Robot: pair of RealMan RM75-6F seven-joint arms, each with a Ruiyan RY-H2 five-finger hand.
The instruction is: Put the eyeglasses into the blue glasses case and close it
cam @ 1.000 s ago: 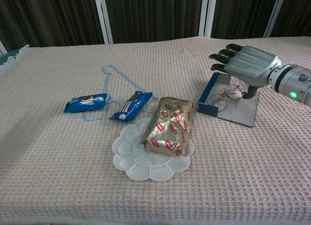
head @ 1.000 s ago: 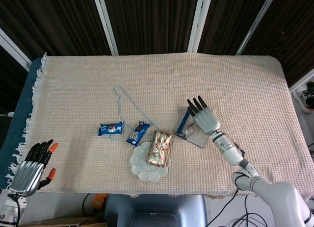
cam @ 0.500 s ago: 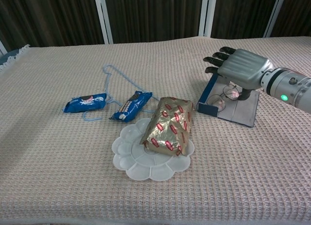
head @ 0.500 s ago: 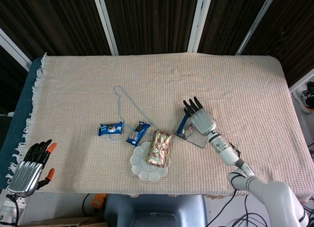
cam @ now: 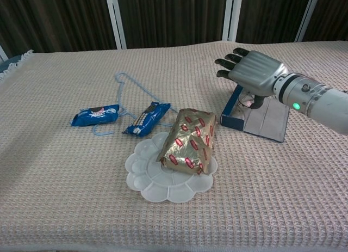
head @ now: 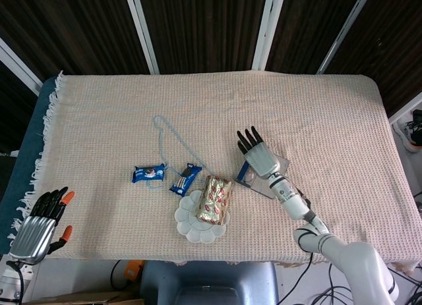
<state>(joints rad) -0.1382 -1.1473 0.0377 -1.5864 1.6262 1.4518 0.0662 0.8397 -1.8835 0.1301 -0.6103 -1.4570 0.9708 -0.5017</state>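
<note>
The right robot hand [cam: 253, 72] is hovering with fingers apart, holding nothing, just above the open blue glasses case [cam: 260, 119] on the table [cam: 65, 181]. The eyeglasses [cam: 249, 101] are lying inside the case, mostly hidden. The left robot hand [head: 38, 227] is held open above the table's edge.

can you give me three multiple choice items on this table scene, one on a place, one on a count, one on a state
1. Where does the gold snack pack lie?
A. on the white plate
B. in the case
C. on the hanger

2. How many blue snack packets are there?
A. one
B. two
C. four

3. How is the blue glasses case?
A. zipped shut
B. open
C. upside down

Answers: 1 A, it rests on the scalloped plate. 2 B, one and another lie by the blue hanger. 3 B, its lid lies open under the right hand.
</note>
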